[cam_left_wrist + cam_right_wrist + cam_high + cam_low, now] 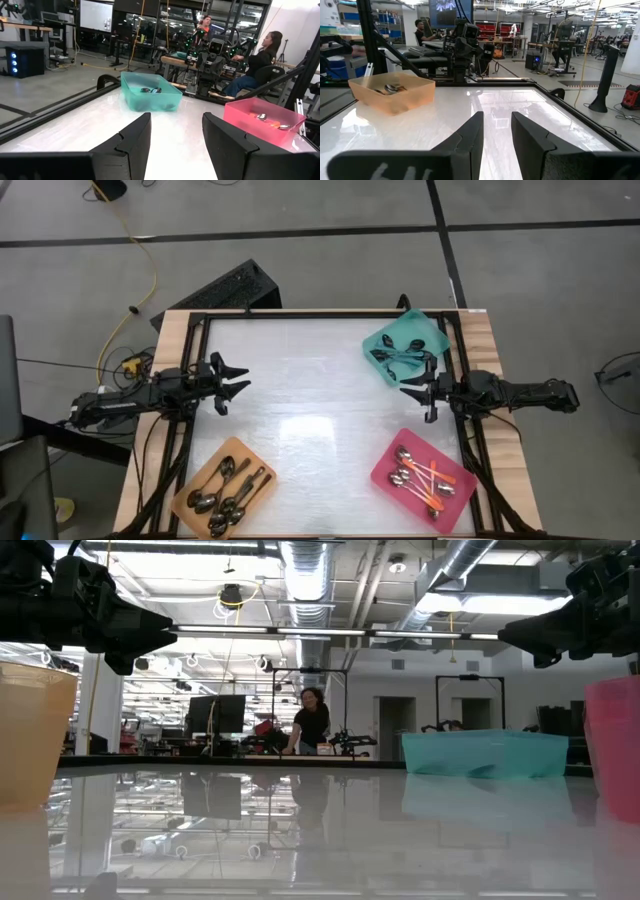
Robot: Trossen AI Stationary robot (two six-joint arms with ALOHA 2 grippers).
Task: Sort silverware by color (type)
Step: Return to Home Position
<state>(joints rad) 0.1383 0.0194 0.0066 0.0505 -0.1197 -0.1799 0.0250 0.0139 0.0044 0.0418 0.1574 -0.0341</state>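
Observation:
All the spoons lie in three trays. Silver spoons [228, 490] fill the orange tray [190, 498] at the near left. Orange-handled spoons [425, 480] lie in the pink tray [385, 475] at the near right. Teal-handled spoons [405, 350] sit in the teal tray [375, 343] at the far right. My left gripper [240, 383] hovers open over the table's left side, pointing right. My right gripper [408, 393] hovers open over the right side, just near of the teal tray, pointing left. Neither holds anything.
A black frame [300, 315] runs along the table's far and side edges. The white middle of the table [310, 400] lies between the two grippers. People sit and stand at benches in the room beyond the table.

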